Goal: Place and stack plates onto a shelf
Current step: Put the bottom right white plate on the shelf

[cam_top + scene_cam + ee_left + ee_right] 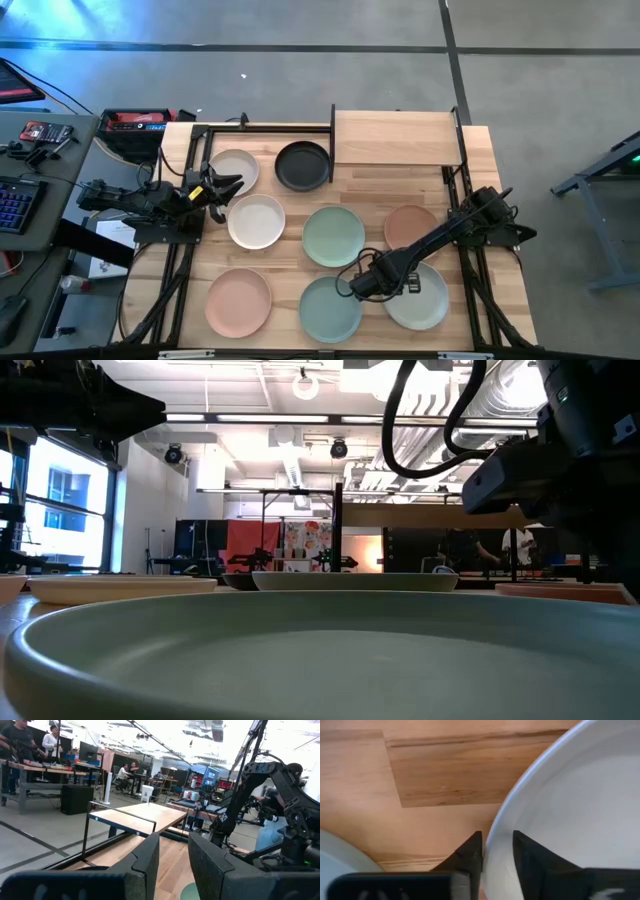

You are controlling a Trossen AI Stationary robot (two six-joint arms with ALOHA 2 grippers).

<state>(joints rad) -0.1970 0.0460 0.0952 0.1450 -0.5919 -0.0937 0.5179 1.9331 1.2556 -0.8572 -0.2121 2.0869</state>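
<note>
The wooden table (480,175) fills the middle of the high view, with black frames standing on both its sides; at its far edge, right of the middle, stands the shelf (398,138), a pale board between thin black posts, and no plate lies on it.

Eight plates lie flat on the table, none stacked; in the far row a cream plate (238,168) and a black plate (302,165), the black one just beside the left end of the shelf; in the middle row a white plate (256,221), a green plate (333,236) and a salmon plate (405,222); in the near row a pink plate (239,302), a grey-green plate (328,310) and a pale plate (425,298) at the near right.

The right arm reaches from the right side across the salmon plate, down to the near row; the right gripper (496,851) is at the left rim of the pale plate, between it and the grey-green plate; its two fingers (471,851) stand close together, one on each side of the rim, but I cannot tell if they press it.

The left gripper (224,188) waits at the left side, between the cream plate and the white plate; its fingers (145,865) leave a narrow gap and hold nothing.
</note>
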